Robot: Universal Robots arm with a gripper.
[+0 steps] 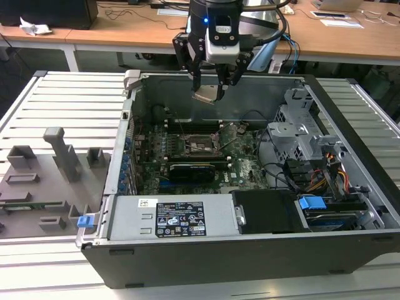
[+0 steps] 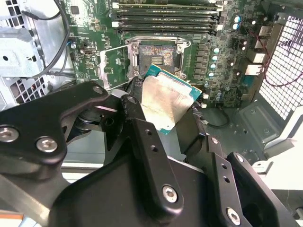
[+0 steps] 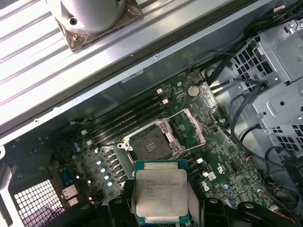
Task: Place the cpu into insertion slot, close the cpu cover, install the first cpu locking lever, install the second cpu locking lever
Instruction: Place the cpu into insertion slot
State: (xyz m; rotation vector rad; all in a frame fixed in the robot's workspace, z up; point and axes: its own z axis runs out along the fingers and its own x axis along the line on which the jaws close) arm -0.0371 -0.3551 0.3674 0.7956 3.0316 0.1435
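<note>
Looking into the open case (image 1: 262, 247) on the tabletop (image 1: 62, 100), you had the jaws pinching the cpu (image 1: 208, 94) by two opposite edges. The chip hung in the air, well above the motherboard (image 1: 244, 164) and apart from it, near the rear wall of the case in the exterior view. There it sat tilted, not level. In both wrist views its silver face (image 2: 165, 101) (image 3: 161, 191) was turned to the camera, with a green border around the metal. One black finger (image 2: 142, 137) pressed on one side of it and the other finger (image 2: 213, 156) on the opposite side.

The slot (image 1: 201, 145) lay lower down on the board, uncovered, and its dark inner square (image 3: 150, 146) (image 2: 160, 57) was bare inside the metal rim. The cover (image 3: 194, 125) was swung open and stood just beside the slot, hinged at one edge; in the second wrist view it showed as a pale metal plate (image 2: 113, 66) next to the rim. The long memory slots (image 2: 165, 16) ran in a row on the other side of the slot. A grey fixture (image 1: 56, 165) rested on the tabletop at the exterior view's left, outside the case.
</note>
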